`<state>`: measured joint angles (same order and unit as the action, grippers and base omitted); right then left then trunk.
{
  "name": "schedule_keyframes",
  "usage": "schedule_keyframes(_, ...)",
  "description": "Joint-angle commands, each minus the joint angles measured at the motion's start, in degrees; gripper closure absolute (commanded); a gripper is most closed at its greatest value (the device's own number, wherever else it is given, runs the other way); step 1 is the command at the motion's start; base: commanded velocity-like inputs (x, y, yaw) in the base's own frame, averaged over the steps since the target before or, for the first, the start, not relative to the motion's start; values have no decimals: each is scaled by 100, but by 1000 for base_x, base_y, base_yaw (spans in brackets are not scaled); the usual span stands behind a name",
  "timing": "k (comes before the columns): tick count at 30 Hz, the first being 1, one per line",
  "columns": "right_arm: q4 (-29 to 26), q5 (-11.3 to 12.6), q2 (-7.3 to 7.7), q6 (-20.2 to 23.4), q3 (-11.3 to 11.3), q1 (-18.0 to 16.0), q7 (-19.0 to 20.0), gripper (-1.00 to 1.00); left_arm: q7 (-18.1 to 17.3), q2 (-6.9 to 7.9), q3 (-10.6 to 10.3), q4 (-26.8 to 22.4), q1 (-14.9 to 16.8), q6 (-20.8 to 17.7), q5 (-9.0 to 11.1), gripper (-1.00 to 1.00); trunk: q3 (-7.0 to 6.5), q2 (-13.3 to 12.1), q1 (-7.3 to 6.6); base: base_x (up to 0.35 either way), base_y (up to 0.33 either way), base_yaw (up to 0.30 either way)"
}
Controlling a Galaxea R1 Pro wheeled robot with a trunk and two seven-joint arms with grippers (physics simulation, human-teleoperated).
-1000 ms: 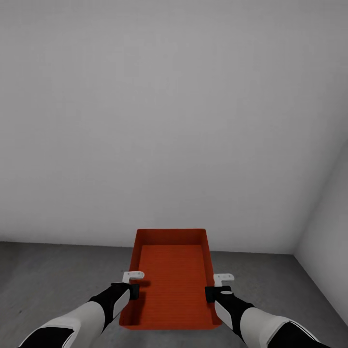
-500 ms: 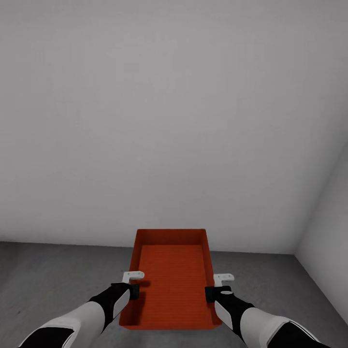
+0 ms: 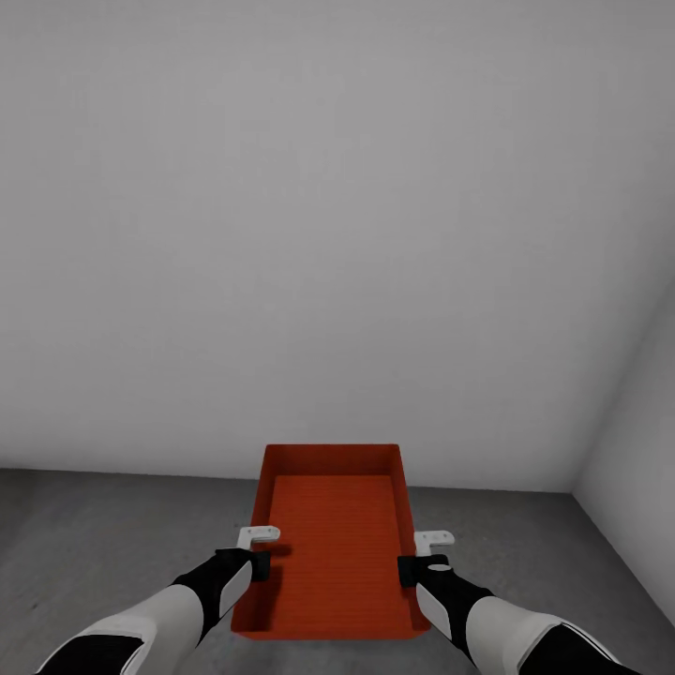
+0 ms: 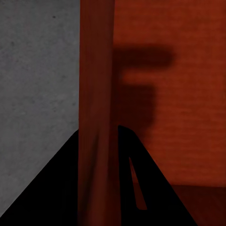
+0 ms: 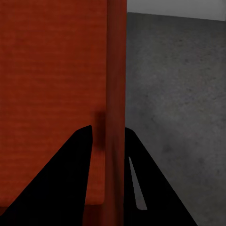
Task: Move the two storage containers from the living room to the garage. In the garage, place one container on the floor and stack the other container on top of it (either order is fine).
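One orange-red storage container point(image 3: 333, 534) with a ribbed base lies lengthwise in front of me, over the dark grey concrete floor point(image 3: 94, 534) of the garage. My left gripper point(image 3: 260, 562) is shut on its left side wall point(image 4: 96, 94), one finger on each side of the wall. On the opposite wall point(image 5: 115, 70) my right gripper point(image 3: 409, 569) is shut in the same way. Whether the bin touches the floor I cannot tell. The second container is out of view.
A plain white wall point(image 3: 328, 234) rises just beyond the bin's far end. It meets a second white wall point(image 3: 637, 431) in a corner at the right. Bare concrete point(image 5: 179, 94) lies on both sides of the bin.
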<state>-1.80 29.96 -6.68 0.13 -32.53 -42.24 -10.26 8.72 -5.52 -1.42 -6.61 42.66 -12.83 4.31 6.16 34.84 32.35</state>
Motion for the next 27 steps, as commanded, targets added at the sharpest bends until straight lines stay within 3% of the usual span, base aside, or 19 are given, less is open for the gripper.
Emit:
schedule_keyframes(1,22,142,-39,-5,-95,-3,6,100,33,-11,34,-34,5,-6,-9,100,28,51,24,0,0,0)
schedule_keyframes(27,23,142,-43,-5,-95,-3,6,100,33,-11,36,-34,5,-9,-9,100,684,1094,595,0,0,0)
